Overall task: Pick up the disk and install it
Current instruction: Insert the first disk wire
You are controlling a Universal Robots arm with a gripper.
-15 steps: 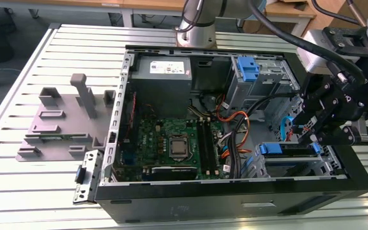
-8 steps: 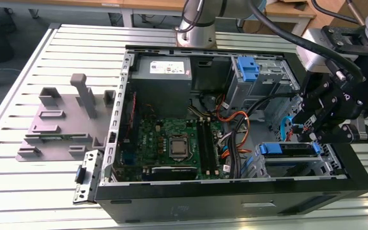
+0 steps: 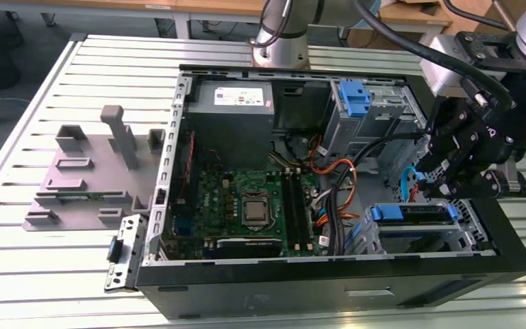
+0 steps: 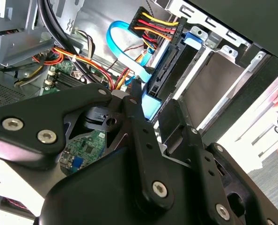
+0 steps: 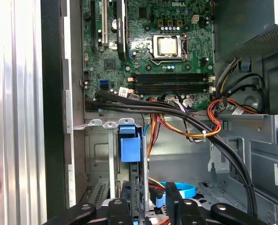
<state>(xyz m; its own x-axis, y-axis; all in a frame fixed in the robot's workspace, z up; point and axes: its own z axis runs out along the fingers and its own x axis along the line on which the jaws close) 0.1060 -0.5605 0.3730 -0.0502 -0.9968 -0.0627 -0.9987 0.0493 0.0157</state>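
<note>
Looking through the first wrist view, I see the hand [image 5: 147, 202] spread a little, fingers either side of the disk [image 5: 131, 147] — it stands on edge in the drive bay [image 5: 98, 157] of the computer case [image 3: 336, 288].

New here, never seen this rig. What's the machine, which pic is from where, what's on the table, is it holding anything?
It is one robot arm with a black hand at its tip. The exterior view comes from a camera off the arm that sees the whole scene; both wrist views come from cameras riding on the arm, looking past the hand. On the slatted metal table stand an open computer case and, on the exterior view's left, a grey fixture. The hand is at the case's drive bay, right by the disk, a drive in a blue carrier that sits in that bay. Whether the hand grips it, I cannot tell.
</note>
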